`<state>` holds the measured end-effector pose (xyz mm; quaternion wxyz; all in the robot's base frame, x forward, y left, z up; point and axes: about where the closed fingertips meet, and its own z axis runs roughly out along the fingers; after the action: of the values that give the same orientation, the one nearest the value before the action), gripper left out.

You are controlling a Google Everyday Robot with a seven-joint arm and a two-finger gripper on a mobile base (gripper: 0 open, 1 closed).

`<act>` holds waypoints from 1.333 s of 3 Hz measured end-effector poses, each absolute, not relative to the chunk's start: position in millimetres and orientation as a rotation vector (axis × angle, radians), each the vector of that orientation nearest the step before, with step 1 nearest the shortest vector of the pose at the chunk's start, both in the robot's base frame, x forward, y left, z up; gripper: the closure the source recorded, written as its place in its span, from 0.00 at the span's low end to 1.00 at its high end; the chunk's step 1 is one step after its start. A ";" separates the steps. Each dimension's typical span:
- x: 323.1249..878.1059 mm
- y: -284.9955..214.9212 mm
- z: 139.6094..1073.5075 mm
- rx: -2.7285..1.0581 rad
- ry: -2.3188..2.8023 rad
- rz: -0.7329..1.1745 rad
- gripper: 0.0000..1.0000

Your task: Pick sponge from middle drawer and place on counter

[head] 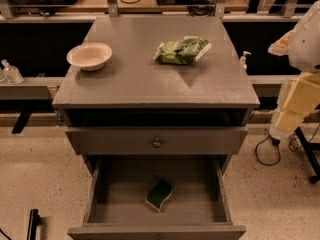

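The sponge (159, 194) lies dark green face up, with a pale yellow edge showing, on the bare grey floor of the open middle drawer (120, 184), slightly right of its centre. The counter (140, 74) is the broad grey cabinet top above it. My gripper is in view, open. Its white body and pale yellow fingers (299, 91) show at the right edge, beside the cabinet and well away from the sponge.
A pale bowl (89, 56) sits at the counter's left and a crinkly green bag (181, 50) at its back right. A shut drawer front with a round knob (156, 143) is above the open drawer. A black cable (267, 151) lies on the floor at right.
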<state>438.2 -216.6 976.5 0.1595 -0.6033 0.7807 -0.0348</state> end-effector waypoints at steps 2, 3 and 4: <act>438.6 -215.1 974.0 -1.716 2.227 -0.095 0.00; 424.3 -195.6 949.2 -1.706 2.160 -0.009 0.00; 403.0 -166.7 885.6 -1.679 2.064 0.188 0.00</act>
<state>403.0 -166.7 885.6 0.2352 -0.6118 0.7521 0.0686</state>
